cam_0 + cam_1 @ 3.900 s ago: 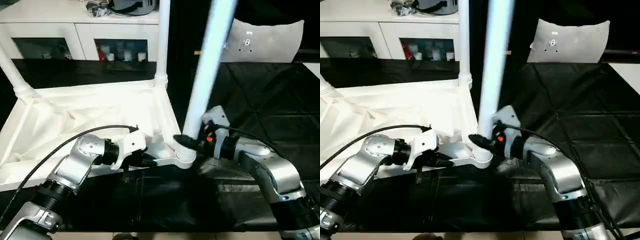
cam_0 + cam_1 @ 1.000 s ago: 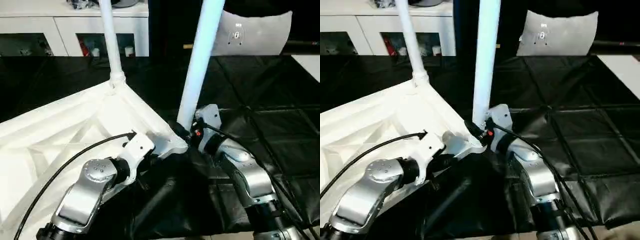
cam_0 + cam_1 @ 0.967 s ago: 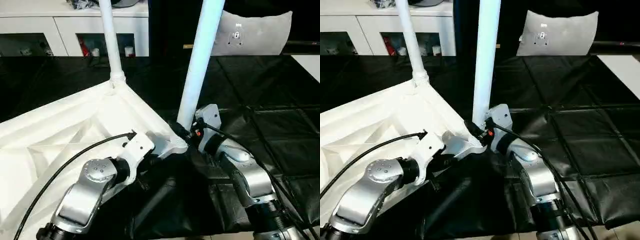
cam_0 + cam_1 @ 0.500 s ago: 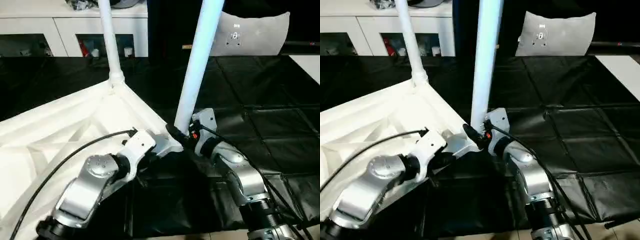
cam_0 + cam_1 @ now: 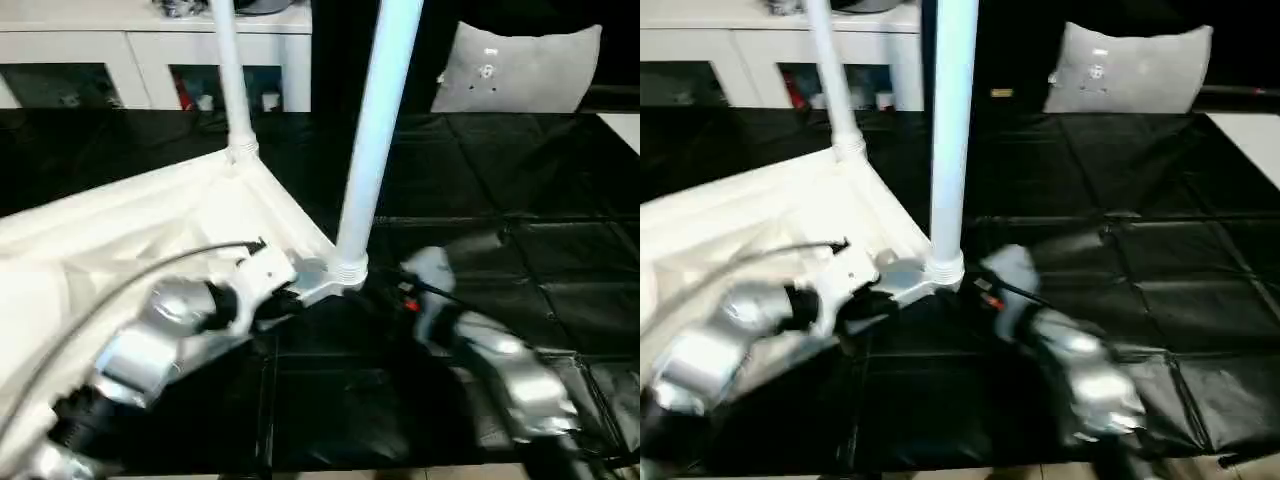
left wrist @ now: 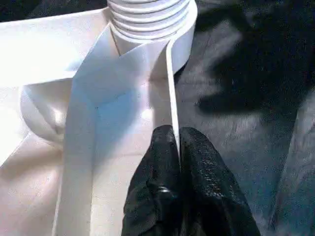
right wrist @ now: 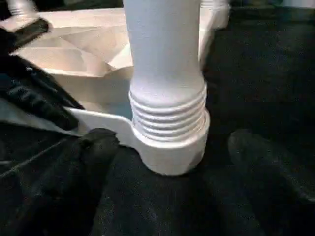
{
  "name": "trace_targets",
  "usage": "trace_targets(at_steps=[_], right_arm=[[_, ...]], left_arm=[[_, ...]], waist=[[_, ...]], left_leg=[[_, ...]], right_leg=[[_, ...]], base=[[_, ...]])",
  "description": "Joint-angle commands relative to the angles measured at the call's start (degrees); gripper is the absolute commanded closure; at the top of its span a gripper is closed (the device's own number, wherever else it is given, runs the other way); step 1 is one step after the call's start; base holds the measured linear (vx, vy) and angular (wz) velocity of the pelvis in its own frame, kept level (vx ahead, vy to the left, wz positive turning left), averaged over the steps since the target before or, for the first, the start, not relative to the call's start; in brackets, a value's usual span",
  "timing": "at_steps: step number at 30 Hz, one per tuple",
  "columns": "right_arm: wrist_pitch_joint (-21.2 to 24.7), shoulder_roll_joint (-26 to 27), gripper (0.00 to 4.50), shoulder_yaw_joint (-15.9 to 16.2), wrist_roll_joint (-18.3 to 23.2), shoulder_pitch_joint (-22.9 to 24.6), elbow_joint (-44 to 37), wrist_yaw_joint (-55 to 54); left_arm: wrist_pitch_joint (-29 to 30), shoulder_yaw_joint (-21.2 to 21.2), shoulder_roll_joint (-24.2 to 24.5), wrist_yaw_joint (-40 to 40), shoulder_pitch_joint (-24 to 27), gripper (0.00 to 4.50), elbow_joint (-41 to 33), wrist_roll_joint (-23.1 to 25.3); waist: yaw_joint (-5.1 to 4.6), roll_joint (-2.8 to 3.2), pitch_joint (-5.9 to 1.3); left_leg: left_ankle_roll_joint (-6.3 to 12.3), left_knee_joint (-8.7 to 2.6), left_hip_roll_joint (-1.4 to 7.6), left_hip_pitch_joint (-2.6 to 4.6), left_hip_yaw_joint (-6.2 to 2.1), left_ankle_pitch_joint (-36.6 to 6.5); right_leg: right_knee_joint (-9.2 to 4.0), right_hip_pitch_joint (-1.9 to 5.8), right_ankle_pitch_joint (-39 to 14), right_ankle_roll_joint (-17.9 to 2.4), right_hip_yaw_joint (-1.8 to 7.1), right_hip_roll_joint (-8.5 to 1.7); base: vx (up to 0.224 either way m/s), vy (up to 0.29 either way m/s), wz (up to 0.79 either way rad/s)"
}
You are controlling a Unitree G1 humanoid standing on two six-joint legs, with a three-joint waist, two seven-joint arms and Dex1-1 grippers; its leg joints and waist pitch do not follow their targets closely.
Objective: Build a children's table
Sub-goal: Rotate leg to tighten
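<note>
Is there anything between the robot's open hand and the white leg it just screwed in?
Nothing visible. In the right wrist view, the right gripper is open with its fingers apart on either side of the leg, with only black mat around the socket.

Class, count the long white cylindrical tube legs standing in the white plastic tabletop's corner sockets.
3. One tube leg stands in the near corner socket beside the grippers; another stands in the far corner toward the cabinets. A third stands in another corner, its base showing at the top left of the right wrist view.
</note>
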Motion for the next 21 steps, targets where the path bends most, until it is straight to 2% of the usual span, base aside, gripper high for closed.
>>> trace_targets(at_steps=[1, 6, 7, 8, 14, 15, 18, 19, 20, 21], right_arm=[[-0.22, -1.91, 0.13, -1.17, 1.60, -0.27, -1.82, 3.27], [-1.40, -5.86, 0.02, -0.50, 1.81, -1.45, -2.36, 8.74], [-1.27, -6.68, 0.02, -0.07, 1.93, -1.63, -2.67, 10.01], [-1.54, -7.83, 0.02, 0.78, 1.55, -1.99, -2.97, 11.94], [-2.64, -10.89, 0.02, 4.05, 0.78, -4.19, -1.72, 19.32], [-2.72, -10.96, 0.29, 4.33, 0.79, -4.77, -1.02, 20.18], [-1.83, -11.37, 0.39, 5.52, 0.92, -7.04, 1.15, 23.36], [-1.66, -11.50, 0.63, 5.74, 0.92, -7.29, 1.34, 23.81], [-1.52, -11.63, 0.63, 5.96, 0.86, -7.52, 1.53, 24.20], [-0.80, -12.16, 0.80, 6.59, 0.87, -8.12, 2.05, 25.56]], left_arm=[[-5.35, -3.27, 1.10, -7.07, -1.29, 4.50, 3.36, -0.19], [-10.71, -4.97, 0.83, -13.68, -3.96, 4.50, 7.71, -1.82], [-12.14, -5.46, 0.82, -14.77, -4.55, 4.50, 8.84, -1.91], [-14.15, -6.06, 0.65, -16.23, -5.41, 4.50, 10.42, -1.76], [-20.11, -7.84, -0.57, -20.57, -8.03, 4.50, 14.94, -0.89], [-20.49, -8.15, -0.61, -21.28, -8.21, 4.50, 15.03, -0.83], [-22.20, -9.17, -0.72, -23.22, -9.19, 4.50, 16.26, -0.41], [-22.47, -9.28, -0.74, -23.47, -9.33, 4.50, 16.52, -0.38], [-22.73, -9.35, -0.75, -23.62, -9.44, 4.50, 16.73, -0.32], [-23.63, -9.55, -0.75, -24.06, -9.82, 4.50, 17.52, -0.09]], waist=[[0.31, 0.87, -3.07], [1.26, 1.26, -3.17], [1.50, 1.03, -3.17], [1.64, 1.19, -3.16], [2.52, 1.28, -3.15], [2.65, 1.22, -3.17], [2.76, 1.08, -3.05], [2.79, 1.04, -3.04], [2.80, 1.05, -3.05], [2.86, 0.82, -2.94]], left_leg=[[1.84, -3.02, 3.14, 1.07, -1.37, -8.32], [2.15, -2.67, 3.24, 1.08, -1.22, -6.97], [2.43, -2.61, 3.19, 1.02, -1.18, -6.85], [2.57, -2.55, 3.18, 0.95, -1.20, -6.64], [2.97, -2.47, 3.52, 0.99, -1.19, -7.61], [3.04, -2.48, 3.63, 0.93, -1.21, -7.16], [3.21, -2.45, 3.59, 0.92, -1.12, -7.48], [3.28, -2.39, 3.52, 0.92, -1.10, -7.55], [3.24, -2.41, 3.55, 0.91, -1.11, -7.43], [3.43, -2.45, 3.57, 0.83, -1.13, -7.24]], right_leg=[[-3.78, 1.93, 5.42, -10.73, 2.52, -5.81], [-3.20, 1.90, 8.73, -11.90, 2.40, -5.83], [-3.23, 2.00, 8.73, -11.86, 2.38, -5.85], [-3.16, 2.04, 8.95, -11.82, 2.39, -5.86], [-3.25, 1.98, 6.21, -12.18, 2.30, -6.23], [-3.08, 1.92, 6.86, -12.41, 2.29, -6.26], [-3.13, 1.78, 5.51, -13.05, 2.25, -6.31], [-3.14, 1.77, 5.13, -13.07, 2.24, -6.24], [-3.13, 1.80, 4.96, -13.07, 2.27, -6.29], [-3.12, 1.79, 4.68, -12.83, 2.24, -6.25]], base=[[0.000, 0.000, 0.00], [0.000, 0.000, 0.00], [0.000, 0.000, 0.00], [0.000, 0.000, 0.00], [0.000, 0.000, 0.00], [0.000, 0.000, 0.00], [0.000, 0.000, 0.00], [0.000, 0.000, 0.00], [0.000, 0.000, 0.00], [0.000, 0.000, 0.00]])
